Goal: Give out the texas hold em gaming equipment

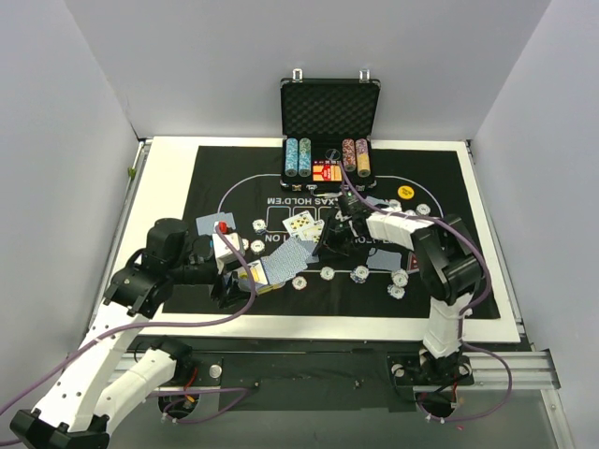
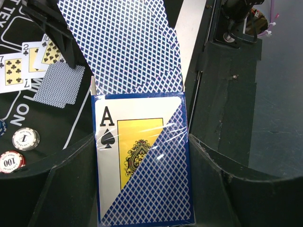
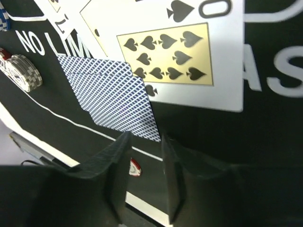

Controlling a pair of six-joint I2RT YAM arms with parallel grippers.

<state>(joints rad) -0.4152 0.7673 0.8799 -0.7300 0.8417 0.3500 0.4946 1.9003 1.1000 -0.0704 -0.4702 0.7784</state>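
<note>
Card box (image 2: 142,161) cut off at the 6 o'clock edge, blue-backed cards (image 2: 128,42) fanned above it cropped at 12 o'clock, seven of clubs (image 2: 12,73) clipped at 9 o'clock, red chip (image 3: 135,167) mostly hidden behind a right gripper (image 3: 145,139) finger, top-view chips (image 1: 328,273) too small to read values.

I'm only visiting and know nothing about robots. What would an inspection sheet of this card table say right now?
Surface: black mat on a white table.
Job's things: face-up cards mid-mat; face-down cards beside them; chips along the mat's near arc; yellow button far right.
Clutter: nothing seen.
Hands: left hand shut on a card box, blue-backed cards sticking out of it; right hand narrowly open, empty, by the corner of one face-down card.
Cables: purple cables loop along both arms.
Surroundings: open case with chip stacks at the far edge; plain walls on three sides.
</note>
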